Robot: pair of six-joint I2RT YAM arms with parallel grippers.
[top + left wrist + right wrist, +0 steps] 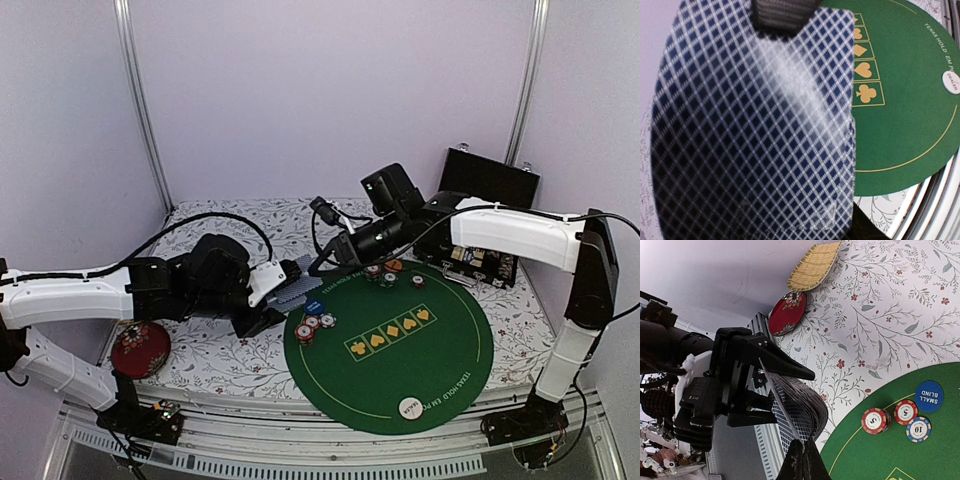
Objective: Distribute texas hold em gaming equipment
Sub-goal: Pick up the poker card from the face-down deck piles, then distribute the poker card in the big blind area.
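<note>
Pointing lengthwise toward right claw (802,446): cards (801,407)

Right jaws pinch edge of playing cards (805,407).

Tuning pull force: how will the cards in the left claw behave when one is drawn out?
Probably floppy: the deck bows in the grip. Likely slippery: its edges fan out, so neighbours may follow the card the right claw pinches.

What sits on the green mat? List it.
Three chip stacks, a blue disc, a white disc, far chips and an orange disc; the right arm covers part of the far edge.
</note>
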